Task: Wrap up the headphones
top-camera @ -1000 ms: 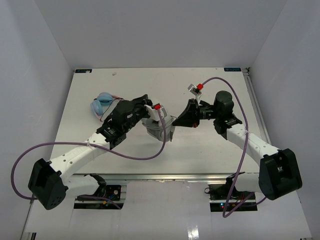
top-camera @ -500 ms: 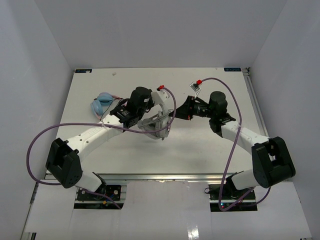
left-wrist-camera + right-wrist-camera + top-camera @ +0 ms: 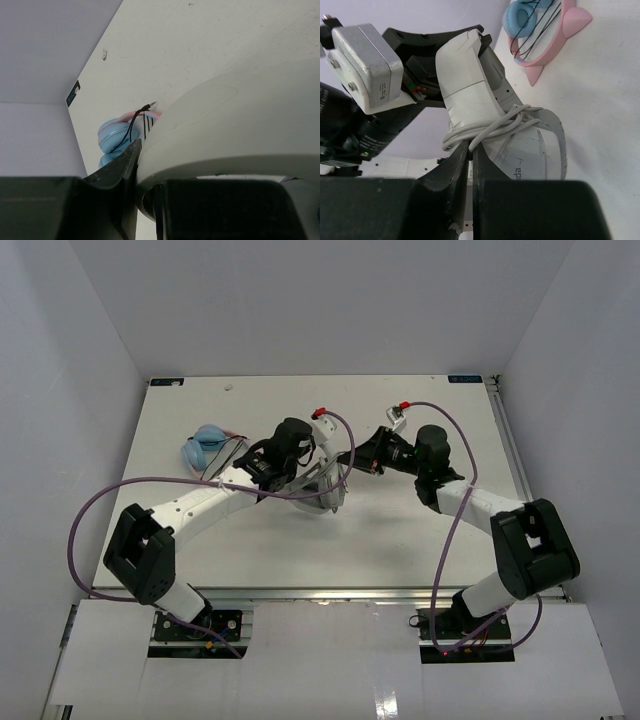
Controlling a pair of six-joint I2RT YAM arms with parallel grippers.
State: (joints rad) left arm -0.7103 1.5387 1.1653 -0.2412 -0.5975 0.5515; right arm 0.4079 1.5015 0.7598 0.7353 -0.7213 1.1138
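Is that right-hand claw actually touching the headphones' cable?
Touching. The right wrist view shows the right gripper pinching the cable where it loops round the headphones.

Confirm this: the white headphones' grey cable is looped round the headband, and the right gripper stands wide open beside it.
Wrong in one respect. The right gripper is shut on the cable, not wide open, as the right wrist view shows. The cable is indeed looped round the headband of the white headphones.

White-grey headphones [image 3: 465,80] at centre, headband upright, pale cable [image 3: 492,126] looped around band (several turns).
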